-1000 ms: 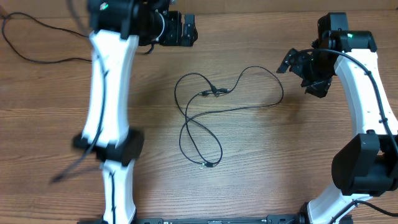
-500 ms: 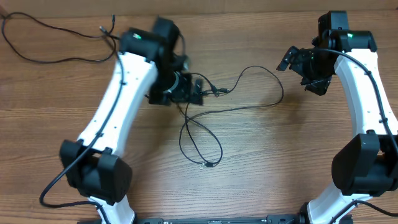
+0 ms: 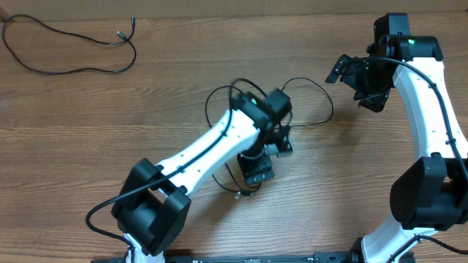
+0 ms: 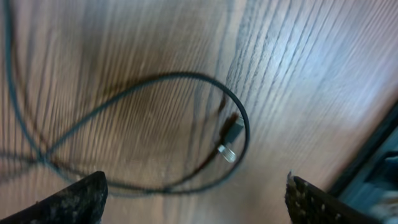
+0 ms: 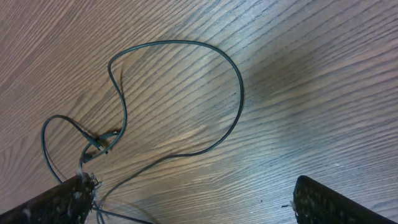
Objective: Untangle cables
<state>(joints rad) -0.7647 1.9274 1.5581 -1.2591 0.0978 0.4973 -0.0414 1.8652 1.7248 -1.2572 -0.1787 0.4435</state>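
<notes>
- Left wrist view: the left gripper (image 4: 196, 202) has its jaws spread wide and empty; the tangled cable (image 4: 155, 81) loops ahead of them, and its connector (image 4: 229, 138) lies between the two fingers, touching neither
- Right wrist view: the right gripper (image 5: 199, 202) is also wide apart and empty; the knot (image 5: 99, 142) sits just ahead of one finger, while overhead the left arm (image 3: 212, 146) hides it
- Only the overhead view shows a second cable (image 3: 73, 71), well away from both jaws
- Wood-grain table (image 3: 73, 146); the room is out of sight
</notes>
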